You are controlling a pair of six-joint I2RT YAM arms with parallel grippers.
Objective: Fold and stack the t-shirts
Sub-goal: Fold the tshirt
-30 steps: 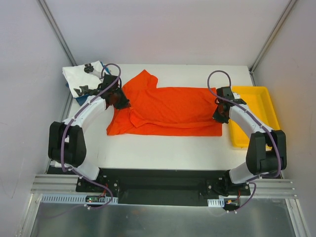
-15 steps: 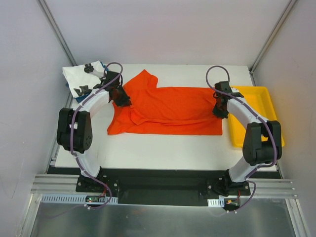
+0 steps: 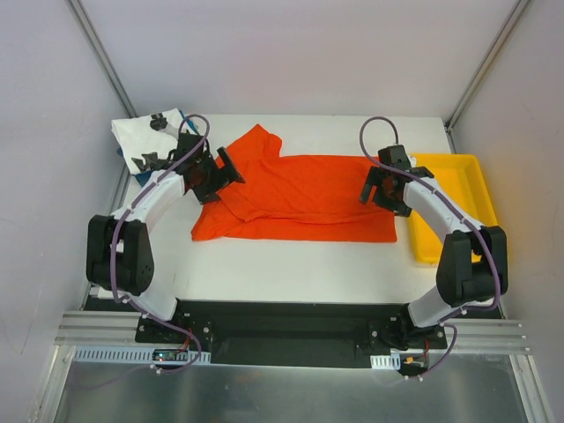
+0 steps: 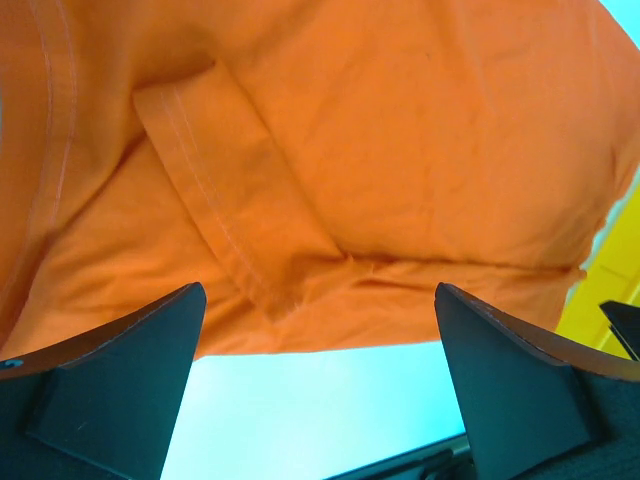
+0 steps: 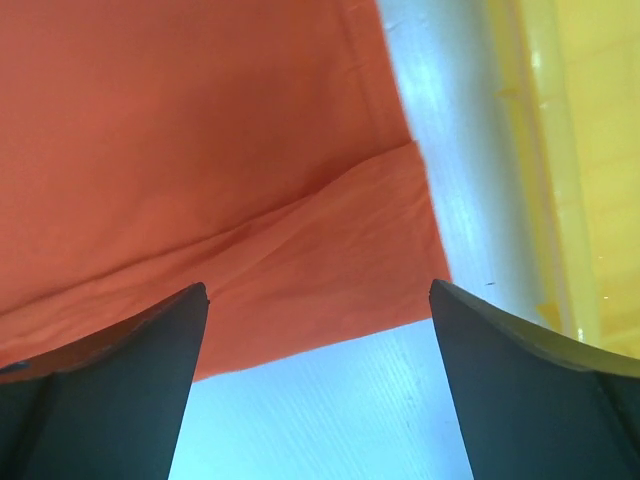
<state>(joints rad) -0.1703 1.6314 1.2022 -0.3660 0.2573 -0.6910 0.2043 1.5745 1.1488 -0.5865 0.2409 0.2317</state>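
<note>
Left gripper (image 4: 315,295): jaws spread wide, nothing between them, poised over sleeve end of orange-red tee (image 3: 300,198). Folded sleeve hem lies directly below and ahead of fingers. Right gripper (image 5: 318,288): likewise released, empty, above tee's bottom-hem corner (doubled fold shows there). Yellow tray (image 3: 458,207) just to its right. White printed tee (image 3: 145,141) folded flat beyond and left of left gripper, at table (image 3: 291,264) corner.

orange tee (image 4: 400,170), folded sleeve, spread end effector (image 4: 320,390) fingers above
</note>
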